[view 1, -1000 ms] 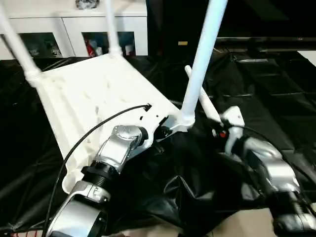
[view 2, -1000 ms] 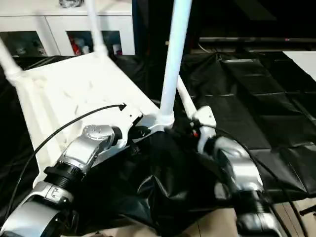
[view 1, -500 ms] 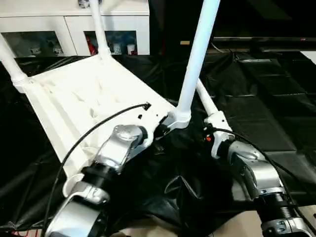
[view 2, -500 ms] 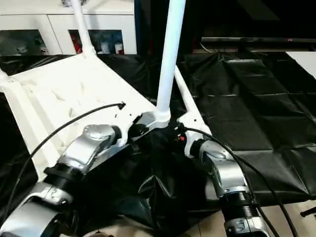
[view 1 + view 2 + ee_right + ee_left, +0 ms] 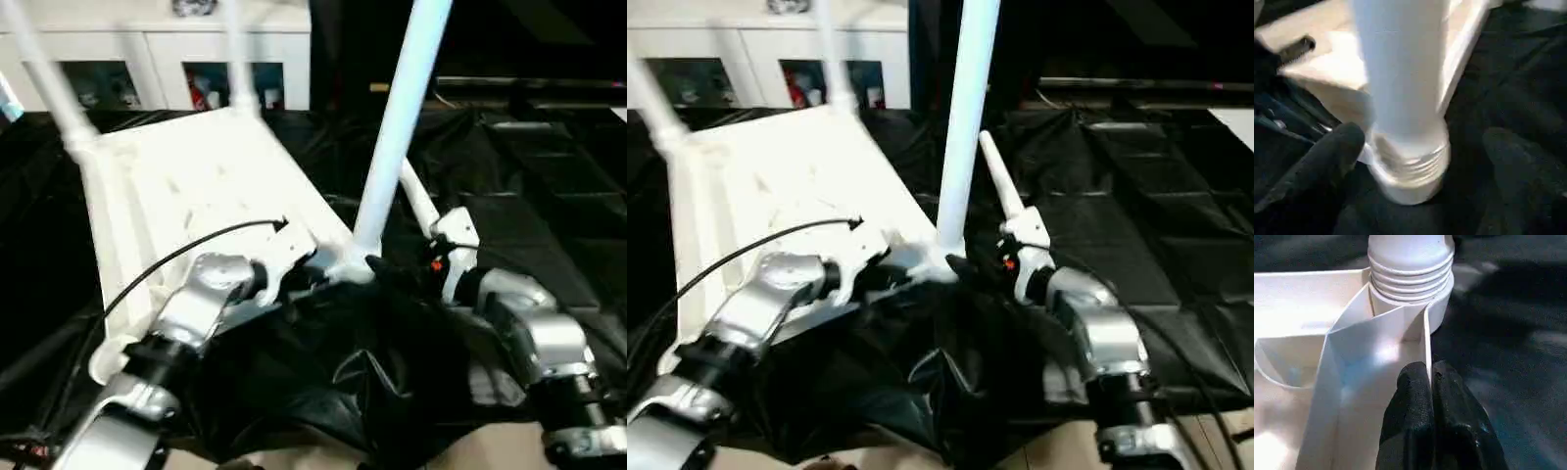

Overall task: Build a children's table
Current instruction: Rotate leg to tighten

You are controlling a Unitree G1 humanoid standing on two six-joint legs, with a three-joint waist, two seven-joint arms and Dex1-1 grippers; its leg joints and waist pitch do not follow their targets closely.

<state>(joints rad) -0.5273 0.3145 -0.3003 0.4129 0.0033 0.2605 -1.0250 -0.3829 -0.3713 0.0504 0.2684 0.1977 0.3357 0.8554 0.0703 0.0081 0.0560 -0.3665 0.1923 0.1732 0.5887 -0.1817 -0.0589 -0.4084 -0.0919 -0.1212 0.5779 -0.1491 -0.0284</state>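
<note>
The white tabletop [image 5: 186,196] lies upside down on the black sheet [image 5: 392,392], ribbed underside up, filling the centre left of the left eye view. 3 legs stand in its corner sockets: 1 tall leg [image 5: 397,137] rises from the near corner socket [image 5: 343,266] at picture centre, and 2 more, the far left leg [image 5: 44,78] and the far right leg [image 5: 235,54], stand in the upper left. A 4th, loose leg [image 5: 419,204] lies slanted on the sheet just right of the tall leg. The left pincer [image 5: 1432,382] is closed on a thin upright rib [image 5: 1426,345] of the tabletop right beside the near socket, its 2 black fingers [image 5: 1410,401] pressed together on it. The right pincer [image 5: 1425,147] stands wide, 1 finger on each side of the tall leg's threaded base, not clamping it. Compared with 1 second ago, the right pincer has spread wider. Half a second ago the right forearm [image 5: 529,333] reached in lower and nearer picture centre; now it sits further right. The whole view has also shifted and blurred, but the tabletop itself has turned too. Behind, in the upper left, is a white cabinet [image 5: 147,69].
</note>
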